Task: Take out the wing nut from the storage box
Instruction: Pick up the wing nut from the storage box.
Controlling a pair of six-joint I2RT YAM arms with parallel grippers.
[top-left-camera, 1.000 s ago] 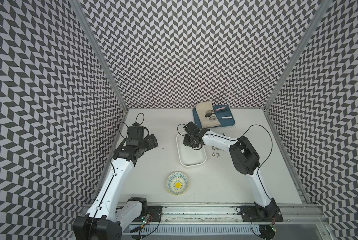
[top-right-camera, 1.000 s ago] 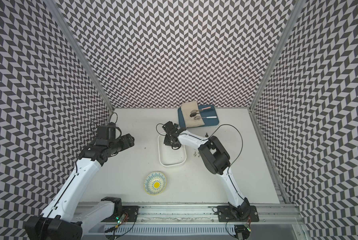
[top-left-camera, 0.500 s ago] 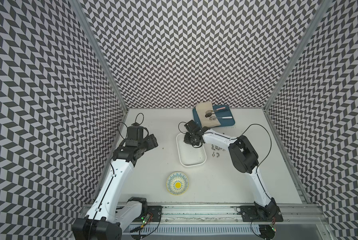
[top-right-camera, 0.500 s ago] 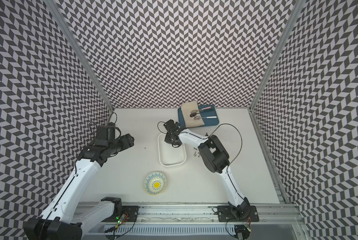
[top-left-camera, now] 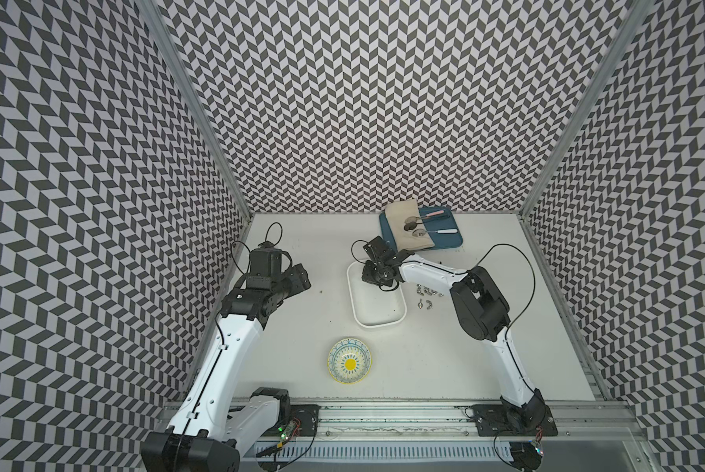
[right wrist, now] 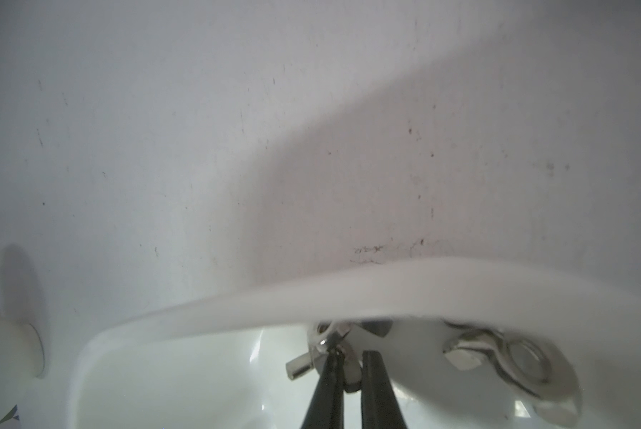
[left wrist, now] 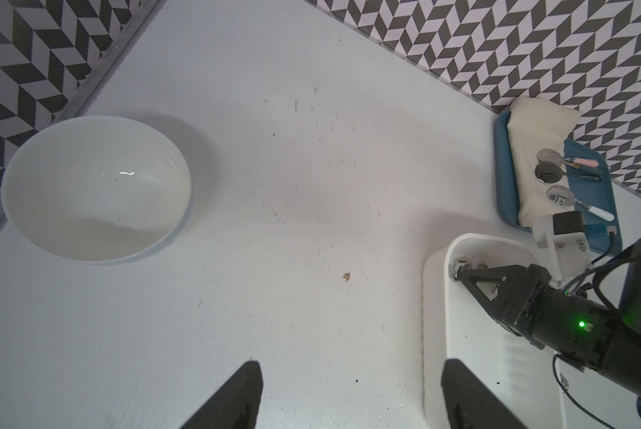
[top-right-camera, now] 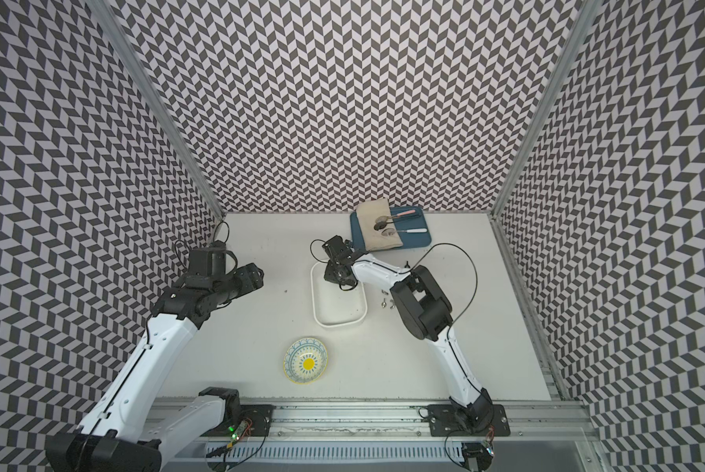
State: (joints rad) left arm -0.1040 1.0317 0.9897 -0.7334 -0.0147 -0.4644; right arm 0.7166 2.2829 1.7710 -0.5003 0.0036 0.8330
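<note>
The white storage box point(top-left-camera: 377, 325) point(top-right-camera: 338, 325) lies mid-table in both top views. My right gripper point(top-left-camera: 373, 278) point(top-right-camera: 334, 276) reaches down into its far corner. In the right wrist view the right gripper point(right wrist: 350, 358) is shut on a silver wing nut point(right wrist: 330, 343), pinched between its two dark fingers under the box rim. A second wing nut point(right wrist: 497, 353) lies beside it. The left wrist view shows the box point(left wrist: 432, 334) with the right gripper's tip point(left wrist: 456, 275) in that corner. My left gripper point(top-left-camera: 301, 278) point(left wrist: 352, 366) hovers left of the box, open, holding nothing.
Several loose wing nuts point(top-left-camera: 424, 292) lie on the table right of the box. A patterned bowl point(top-left-camera: 349, 360) sits in front of it. A blue tray point(top-left-camera: 444, 241) with a cloth and spoons stands at the back. A round white bowl point(left wrist: 96, 189) sits by the left wall.
The right gripper's jaws have closed on the wing nut in the box's far corner, after a small shift toward that corner. The left arm has not moved.
</note>
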